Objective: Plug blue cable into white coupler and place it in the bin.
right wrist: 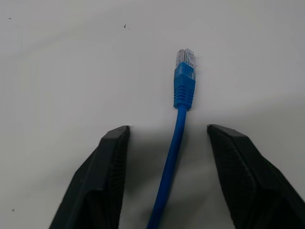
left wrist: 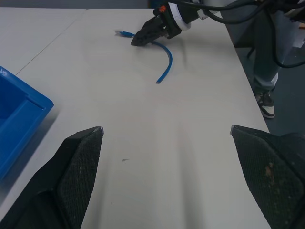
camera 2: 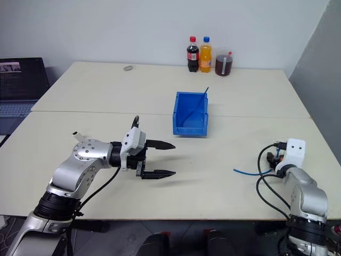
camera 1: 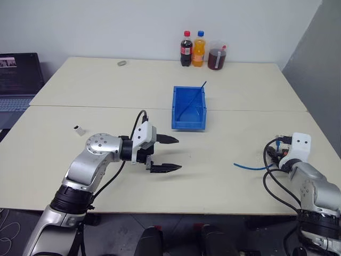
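The blue cable (right wrist: 180,119) is lying on the table (camera 1: 106,122) between the parted fingers of the right gripper (right wrist: 167,138). It is judged light and limp, so it should be pinched just behind its stiff plug. The left gripper (camera 1: 166,154) is being held wide apart, empty.

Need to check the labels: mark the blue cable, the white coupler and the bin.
blue cable (right wrist: 183,90): right wrist view, on the blue boot behind its clear plug.
white coupler (camera 1: 79,129): left eye view, on the small white block's top.
bin (camera 1: 188,124): left eye view, on its near front wall.
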Controlling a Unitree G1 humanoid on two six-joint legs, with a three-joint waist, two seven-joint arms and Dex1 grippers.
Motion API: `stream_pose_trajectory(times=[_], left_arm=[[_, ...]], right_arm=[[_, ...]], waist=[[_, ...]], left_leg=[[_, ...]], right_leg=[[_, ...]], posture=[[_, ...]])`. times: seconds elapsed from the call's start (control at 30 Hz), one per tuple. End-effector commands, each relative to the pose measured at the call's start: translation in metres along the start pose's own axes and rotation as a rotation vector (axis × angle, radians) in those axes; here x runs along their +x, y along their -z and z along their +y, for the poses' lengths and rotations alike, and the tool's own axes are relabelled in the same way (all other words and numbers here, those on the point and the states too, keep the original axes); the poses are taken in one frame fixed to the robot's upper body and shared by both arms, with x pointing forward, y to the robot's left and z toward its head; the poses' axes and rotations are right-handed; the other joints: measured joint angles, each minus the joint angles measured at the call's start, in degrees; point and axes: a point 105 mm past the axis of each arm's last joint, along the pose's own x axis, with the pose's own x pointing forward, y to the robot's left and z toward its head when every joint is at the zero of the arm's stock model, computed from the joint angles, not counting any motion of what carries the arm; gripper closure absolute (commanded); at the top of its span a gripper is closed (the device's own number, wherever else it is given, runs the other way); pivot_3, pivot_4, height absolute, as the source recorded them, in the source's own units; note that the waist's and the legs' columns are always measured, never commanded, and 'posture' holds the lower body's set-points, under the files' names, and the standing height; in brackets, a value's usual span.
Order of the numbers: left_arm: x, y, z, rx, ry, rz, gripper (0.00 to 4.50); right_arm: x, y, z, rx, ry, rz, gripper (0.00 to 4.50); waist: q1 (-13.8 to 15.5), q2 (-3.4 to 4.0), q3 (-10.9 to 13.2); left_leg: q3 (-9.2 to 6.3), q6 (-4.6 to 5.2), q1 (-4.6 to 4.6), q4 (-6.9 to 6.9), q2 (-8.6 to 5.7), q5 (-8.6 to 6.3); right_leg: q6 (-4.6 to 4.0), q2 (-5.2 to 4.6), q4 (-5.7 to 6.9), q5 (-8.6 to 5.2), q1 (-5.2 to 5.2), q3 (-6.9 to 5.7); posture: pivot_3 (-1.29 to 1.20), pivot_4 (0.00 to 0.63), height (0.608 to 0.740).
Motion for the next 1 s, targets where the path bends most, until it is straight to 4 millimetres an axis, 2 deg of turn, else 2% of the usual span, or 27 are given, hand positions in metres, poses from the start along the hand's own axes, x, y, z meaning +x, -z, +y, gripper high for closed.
stream_pose_trajectory(times=[0.03, 0.17, 0.27, 0.33, 0.47, 0.53, 0.6, 0.7, 0.83, 0.9, 1.0], left_arm=[[0.000, -0.005, -0.001, 0.026, 0.004, -0.017, 0.00], [0.000, -0.005, -0.001, 0.021, 0.007, -0.020, 0.00], [0.000, -0.002, -0.002, 0.015, 0.005, -0.012, 0.00], [-0.001, 0.001, -0.003, 0.011, 0.001, 0.002, 0.00], [-0.006, 0.013, -0.007, 0.000, -0.013, 0.043, 0.00], [-0.016, 0.024, -0.006, -0.025, -0.060, 0.075, 0.00], [-0.028, 0.034, -0.005, -0.054, -0.103, 0.114, 0.00], [-0.052, 0.052, -0.007, -0.102, -0.160, 0.195, 0.00], [-0.086, 0.068, -0.008, -0.158, -0.252, 0.278, 0.00], [-0.104, 0.075, -0.010, -0.182, -0.303, 0.318, 0.00], [-0.118, 0.081, -0.021, -0.234, -0.314, 0.347, 0.00]], right_arm=[[0.002, 0.013, -0.016, 0.007, 0.042, 0.061, 2.89], [0.004, 0.012, -0.020, 0.010, 0.041, 0.060, 3.76], [0.003, 0.000, -0.014, -0.028, -0.035, 0.022, 4.47], [0.001, -0.010, -0.008, -0.068, -0.101, 0.002, 4.49], [-0.010, -0.028, 0.025, -0.187, -0.363, -0.027, 4.49], [-0.032, -0.037, 0.065, -0.366, -0.623, -0.034, 4.49], [-0.053, -0.037, 0.100, -0.523, -0.837, -0.038, 4.49], [-0.074, -0.031, 0.147, -0.770, -1.076, -0.102, 4.49], [-0.082, -0.020, 0.211, -0.892, -1.282, -0.160, 4.49], [-0.077, -0.014, 0.245, -0.973, -1.335, -0.195, 4.49], [-0.067, -0.009, 0.280, -1.078, -1.363, -0.238, 4.49]], waist=[[0.13, -0.02, -0.01], [0.20, -0.06, -0.04], [0.20, -0.06, -0.03], [0.19, -0.05, -0.03], [0.00, 0.04, 0.04], [-0.20, 0.14, 0.10], [-0.83, 0.36, 0.23], [-1.57, 0.34, 0.28], [-1.71, 0.26, 0.33], [-1.99, 0.20, 0.37], [-1.75, 0.21, 0.41]], left_leg=[[-0.01, 0.00, 0.00, 0.00, 0.00, 0.00], [-0.01, 0.00, 0.00, 0.02, 0.00, 0.00], [0.00, 0.00, 0.00, 0.02, 0.00, 0.00], [0.01, 0.00, -0.01, 0.02, 0.00, 0.00], [0.02, 0.00, -0.01, -0.04, 0.01, 0.00], [0.01, 0.01, -0.01, -0.04, 0.02, 0.00], [0.03, 0.02, 0.01, -0.08, 0.02, -0.01], [-0.07, 0.03, 0.01, -0.09, 0.14, -0.02], [-0.08, 0.02, 0.03, -0.09, 0.22, -0.02], [-0.04, 0.02, 0.02, -0.08, 0.27, -0.02], [-0.01, 0.02, -0.07, -0.08, 0.34, -0.01]], right_leg=[[0.00, 0.00, 0.00, 0.00, 0.00, -0.01], [0.00, 0.00, 0.00, 0.00, 0.01, -0.01], [0.00, 0.00, 0.00, 0.00, 0.01, 0.00], [0.00, 0.00, -0.01, 0.00, 0.01, 0.00], [-0.02, 0.01, -0.01, -0.01, -0.04, 0.02], [-0.03, 0.04, -0.01, -0.02, -0.06, 0.01], [-0.02, 0.04, -0.01, -0.03, -0.06, 0.07], [-0.07, 0.15, 0.00, -0.06, -0.09, 0.00], [-0.10, 0.19, 0.02, -0.08, -0.09, -0.06], [-0.11, 0.19, 0.02, -0.08, -0.13, -0.07], [-0.15, 0.21, 0.05, -0.07, -0.23, -0.11]], posture=[[0.00, 0.150, 0.740], [0.00, 0.150, 0.740], [0.00, 0.150, 0.740], [0.00, 0.150, 0.740], [0.00, 0.150, 0.740], [0.00, 0.150, 0.740], [0.00, 0.150, 0.740], [0.00, 0.150, 0.740], [0.00, 0.150, 0.740], [0.00, 0.150, 0.740], [0.00, 0.150, 0.740]])
